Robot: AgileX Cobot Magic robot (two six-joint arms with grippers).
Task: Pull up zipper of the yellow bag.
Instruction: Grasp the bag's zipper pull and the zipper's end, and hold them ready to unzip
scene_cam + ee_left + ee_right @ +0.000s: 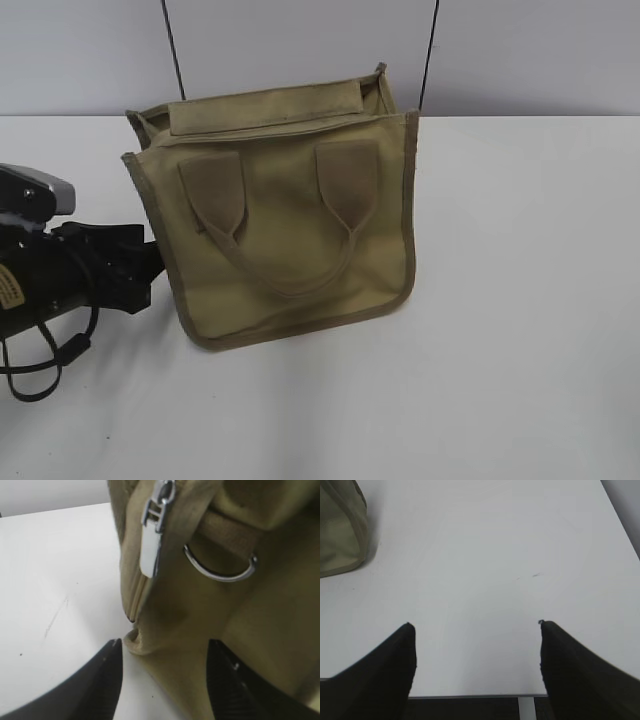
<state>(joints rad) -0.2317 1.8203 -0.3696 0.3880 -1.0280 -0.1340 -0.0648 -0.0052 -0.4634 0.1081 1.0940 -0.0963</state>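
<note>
Left gripper [150, 262] hidden behind yellow bag [290, 215]; zipper [155, 535] top cut off

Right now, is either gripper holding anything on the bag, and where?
Nothing is held. The left gripper is open around the yellow bag corner, below the zipper. The right gripper is open over bare table.

The left arm [60, 265] at nine o'clock in the exterior view is black, with a silver-grey block on top, a yellow label on its lower side, and black cables looping beneath. The left gripper [162, 680] has smooth, black, tapered fingers [102, 685]. The right gripper [477, 665] has matching black wedge-shaped fingers [385, 670].
</note>
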